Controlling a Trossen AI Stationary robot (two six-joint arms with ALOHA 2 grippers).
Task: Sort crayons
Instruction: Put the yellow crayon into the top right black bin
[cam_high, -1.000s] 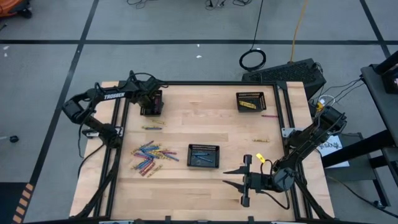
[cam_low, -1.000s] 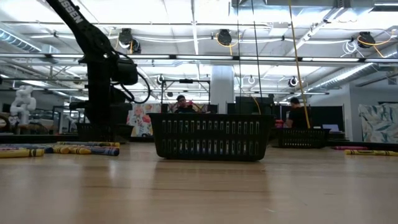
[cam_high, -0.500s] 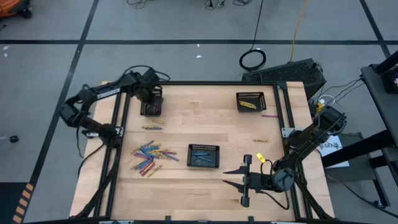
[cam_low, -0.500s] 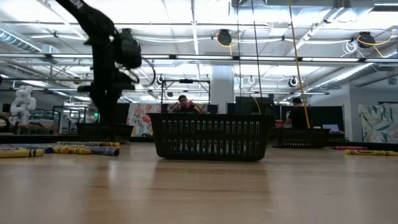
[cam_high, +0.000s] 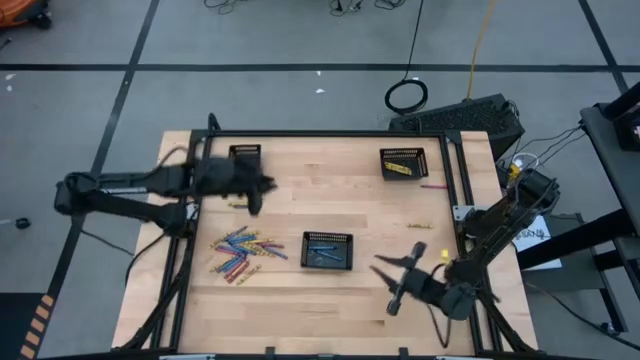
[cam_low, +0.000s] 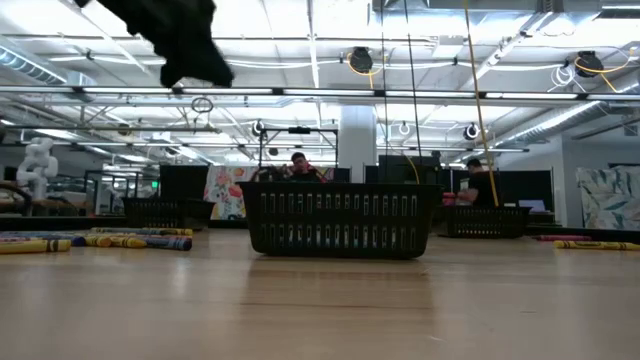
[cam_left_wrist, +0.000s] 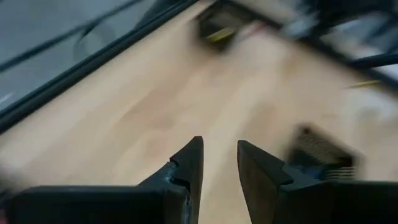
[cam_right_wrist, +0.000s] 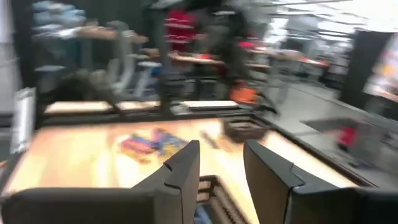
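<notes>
Left claw (cam_high: 258, 190): over the last second I have swung it off the far-left tray (cam_high: 245, 152) and out above the bare surface (cam_high: 330, 200), near the loose crayons (cam_high: 243, 205). Fingers (cam_left_wrist: 189, 163) a narrow gap apart, nothing between them; the view is smeared, so the width is my best reading.

Right claw (cam_high: 392, 283): lifted and turned at the near right edge, fingers part open, empty.

Crayons: main heap (cam_high: 240, 251) at near left, unsorted. Some blue in the centre tray (cam_high: 327, 250), yellow in the far-right tray (cam_high: 402, 161).

Reading: one drop seems finished; the left arm looks bound for another pick.
</notes>
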